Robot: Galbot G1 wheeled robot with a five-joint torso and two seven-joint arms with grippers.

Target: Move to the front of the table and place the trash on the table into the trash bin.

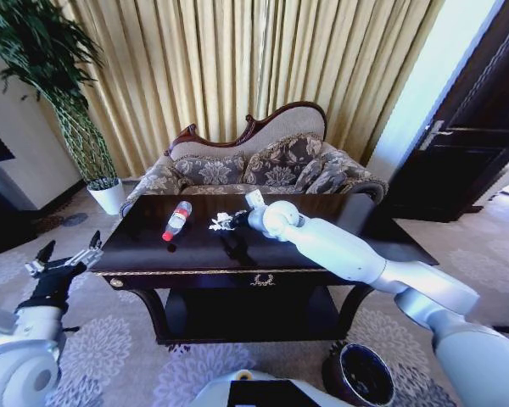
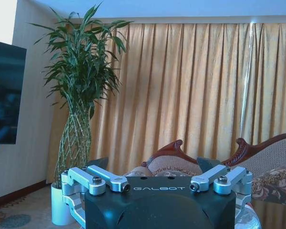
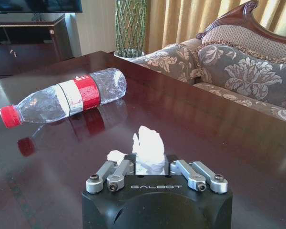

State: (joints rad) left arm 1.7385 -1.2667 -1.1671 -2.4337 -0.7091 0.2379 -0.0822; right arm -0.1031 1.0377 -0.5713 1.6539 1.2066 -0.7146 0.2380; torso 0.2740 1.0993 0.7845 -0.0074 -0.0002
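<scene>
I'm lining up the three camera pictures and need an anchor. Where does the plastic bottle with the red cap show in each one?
Head view: the bottle lies on the table, left of the paper wad at the right hand.
Left wrist view: partly in it, at the bottom right behind the gripper's right finger.
Right wrist view: it lies on its side beyond the paper wad.
Shared landmark: the sofa.

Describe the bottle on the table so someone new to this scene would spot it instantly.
Start at the long dark glossy table in front of the patterned sofa. On its top, toward the robot's left, a clear plastic bottle lies on its side. Its red cap and red-and-white label set it apart from the crumpled white paper by the right tool.
</scene>
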